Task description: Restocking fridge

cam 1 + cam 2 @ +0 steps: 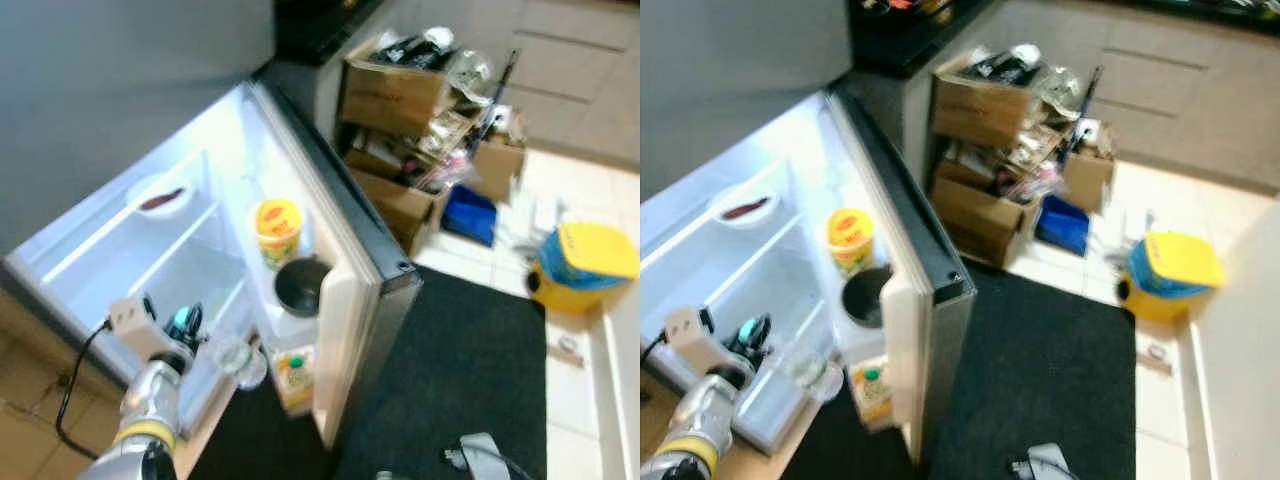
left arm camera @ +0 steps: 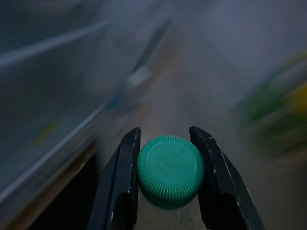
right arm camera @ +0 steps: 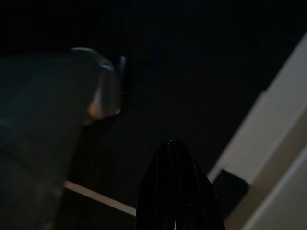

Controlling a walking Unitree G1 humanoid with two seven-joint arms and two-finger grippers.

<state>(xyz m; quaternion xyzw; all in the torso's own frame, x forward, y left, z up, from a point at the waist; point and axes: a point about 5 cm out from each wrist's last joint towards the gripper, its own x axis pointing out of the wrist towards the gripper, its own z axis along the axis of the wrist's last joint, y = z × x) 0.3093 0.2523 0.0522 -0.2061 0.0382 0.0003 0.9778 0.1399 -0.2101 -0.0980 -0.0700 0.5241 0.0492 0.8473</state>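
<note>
A: At far left, left pincer closed on the green cap of a clear bottle, held low at the front edge of the open fridge, just outside the lit lower shelf.

B: And inside?

A: On the upper shelf, a white plate with something dark on it. Further right, in the door rack: a yellow tub, below it a dark round pot, and lowest a juice carton.

B: Best way to finish the step?

A: Probably carry the bottle, tipped near level ahead of the gripper, to the right to the door rack, and turn it upright there. Grip sits on the ridged cap alone, so any swing could twist it loose. Lower until the base rests flat, then release.

B: Right side?

A: Right pincer idle in the dark, fingers pressed together, holding nothing. Beyond the door, cardboard boxes and a yellow-lidded bucket on the floor.
</note>
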